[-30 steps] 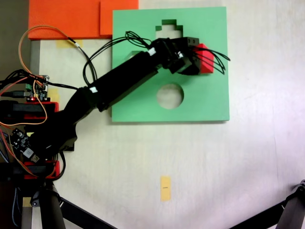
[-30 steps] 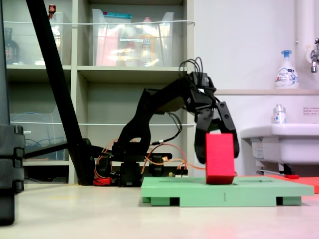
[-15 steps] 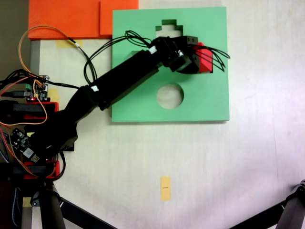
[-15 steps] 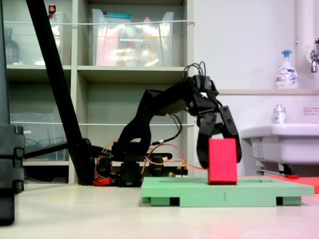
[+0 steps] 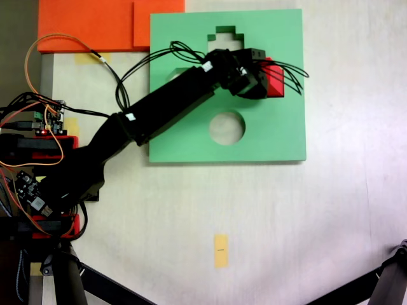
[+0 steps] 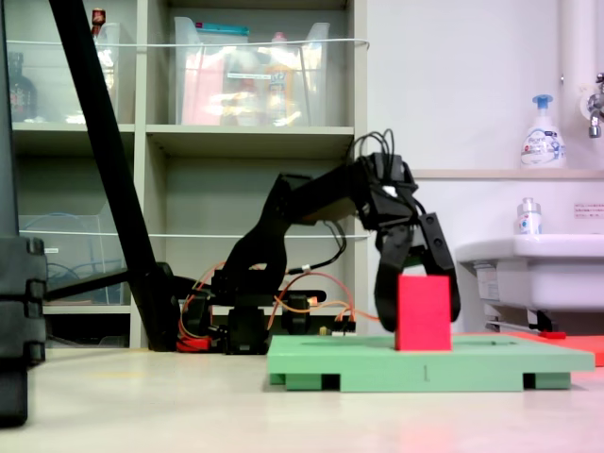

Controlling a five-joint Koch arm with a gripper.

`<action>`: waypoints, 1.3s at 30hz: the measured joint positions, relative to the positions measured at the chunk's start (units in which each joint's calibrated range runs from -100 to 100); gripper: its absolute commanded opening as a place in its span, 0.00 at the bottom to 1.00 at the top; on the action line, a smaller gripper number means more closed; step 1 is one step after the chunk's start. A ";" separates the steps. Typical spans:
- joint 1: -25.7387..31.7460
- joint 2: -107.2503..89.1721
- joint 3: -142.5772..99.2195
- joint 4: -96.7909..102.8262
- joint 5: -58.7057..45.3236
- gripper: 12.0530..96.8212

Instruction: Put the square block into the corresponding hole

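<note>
1. In the top-down fixed view, the black arm (image 5: 159, 108) reached in from the left edge, over the green foam board (image 5: 280, 136).
2. The gripper (image 5: 259, 79) sat over the right-centre of the board. In the side fixed view its jaws hung on either side of the red square block (image 6: 423, 311), looking pinched on it, though I couldn't see actual contact.
3. The block stood upright, long axis vertical, directly below the claw. Its bottom edge was at the board's top surface or slightly into it.
4. The square hole itself was hidden under the claw and block, so I'd guess it was straight below them. The coming move looked like plain straight down, no sideways shift.
5. Other cut-outs were empty: the stepped one (image 5: 224, 37) at the far edge and the round one (image 5: 227, 128) nearer.
6. Orange slabs (image 5: 95, 22) lay off the board's far-left corner.
</note>
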 measured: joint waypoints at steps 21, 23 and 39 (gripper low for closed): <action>-0.63 2.05 0.69 0.00 -0.05 0.20; -0.73 2.74 1.76 -0.20 -0.05 0.25; -1.71 4.24 2.84 2.64 -0.29 0.33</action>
